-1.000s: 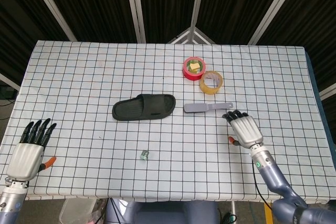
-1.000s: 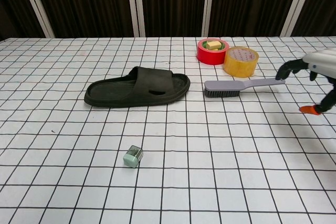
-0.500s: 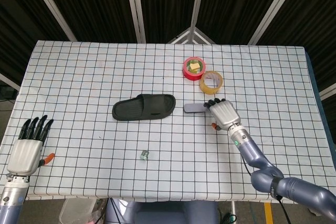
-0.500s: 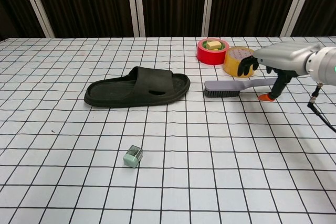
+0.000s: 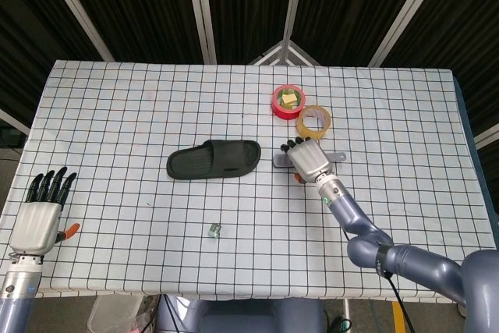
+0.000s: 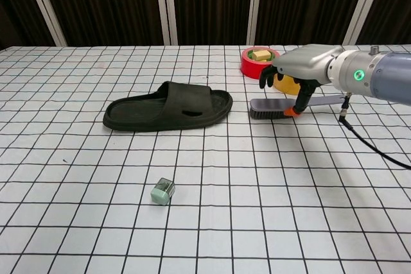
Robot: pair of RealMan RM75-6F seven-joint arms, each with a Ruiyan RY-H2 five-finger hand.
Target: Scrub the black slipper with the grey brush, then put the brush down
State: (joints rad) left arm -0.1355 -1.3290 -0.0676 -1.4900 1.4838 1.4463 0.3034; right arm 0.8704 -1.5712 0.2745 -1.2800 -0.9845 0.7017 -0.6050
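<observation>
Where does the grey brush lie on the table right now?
The grey brush lies right of the black slipper, in front of the yellow tape roll, with the right hand directly over it.

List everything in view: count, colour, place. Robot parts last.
slipper: one, black, table centre
brush: one, grey, right of the slipper, lying on the cloth
red tape roll: one, red, behind the brush, a yellowish block inside
yellow tape roll: one, yellow, beside the red roll
small cube: one, pale green, near front edge
tablecloth: one, white with black grid
left robot hand: silver and black, front left edge, empty
right robot hand: silver and black, over the brush
</observation>
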